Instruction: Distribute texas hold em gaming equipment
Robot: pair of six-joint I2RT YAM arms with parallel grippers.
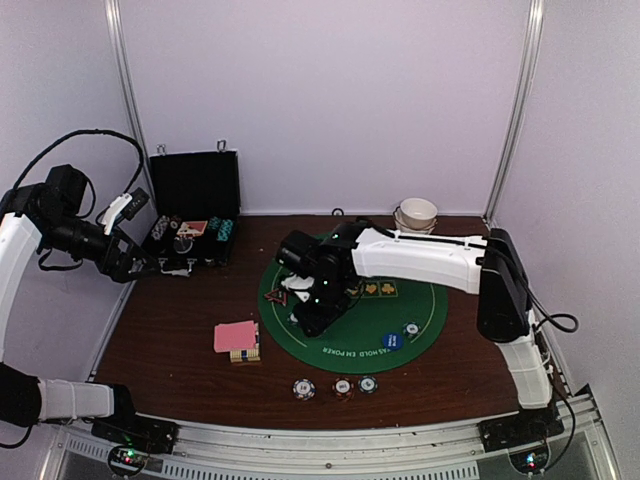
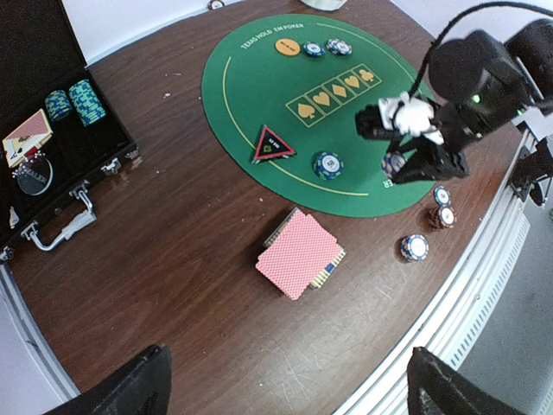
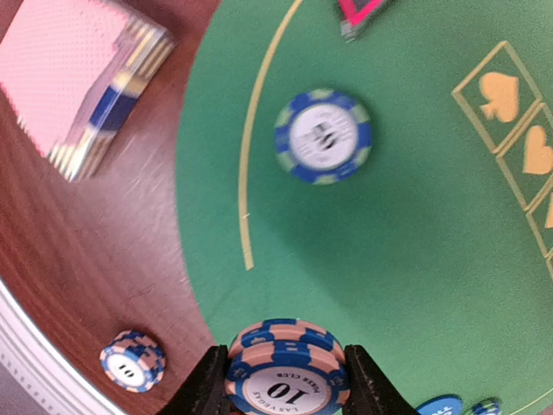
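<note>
The top view looks down from the desk's [image 1: 180,340] near edge. Both wrist views share the cards [image 2: 298,253] and green mat [image 2: 251,95]; the right is nearest.

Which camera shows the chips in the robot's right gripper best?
The right wrist view: the pink-and-blue chips, marked 10, fill the foreground, pinched in the right gripper. The left wrist view gives only a tiny glimpse; from the top, the arm hides them.

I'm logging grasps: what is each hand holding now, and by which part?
The right hand pinches a short stack of pink-and-blue poker chips by opposite rim edges. The left hand is open and holds nothing.
</note>
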